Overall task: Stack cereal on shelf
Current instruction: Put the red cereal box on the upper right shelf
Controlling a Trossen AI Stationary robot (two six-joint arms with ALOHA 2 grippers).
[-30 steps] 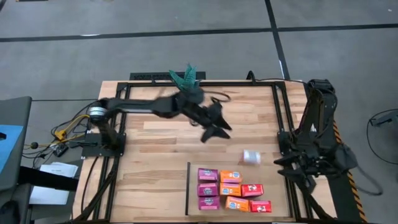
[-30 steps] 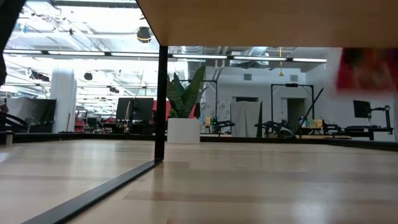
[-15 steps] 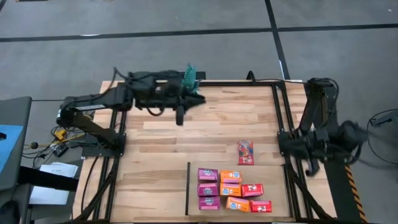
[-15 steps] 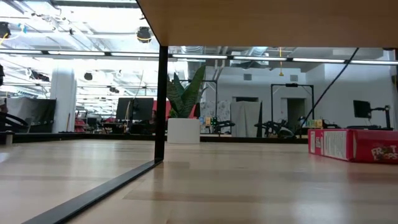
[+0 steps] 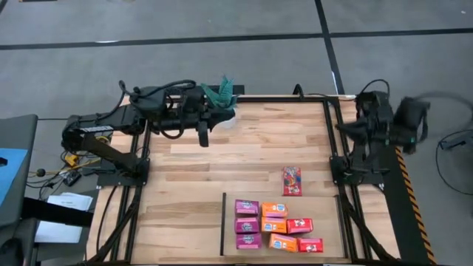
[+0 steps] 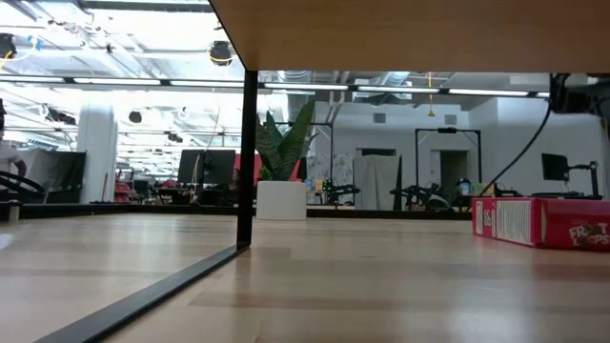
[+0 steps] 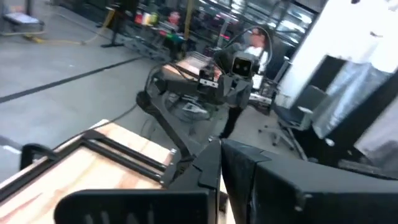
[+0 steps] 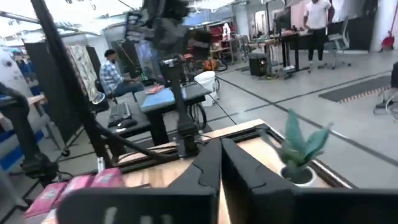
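Observation:
Several cereal boxes, magenta, orange and red, lie flat in rows on the shelf at the near right. One more red box lies flat on the tabletop just beyond the shelf's far edge; the low view shows it resting on its broad face. My left gripper is shut and hangs near the table's far left, by the plant. My right gripper is shut at the table's right edge. Neither touches a box.
A potted green plant stands at the far edge beside the left gripper. Black frame rails run along the table's right side. In the low view the shelf's black post rises from the tabletop. Bare wood lies mid-table.
The red box dropped through the air and landed flat on the table beyond the shelf. My left gripper pulled back from mid-table toward the far left and shut. My right arm rose and swung toward the far right edge.

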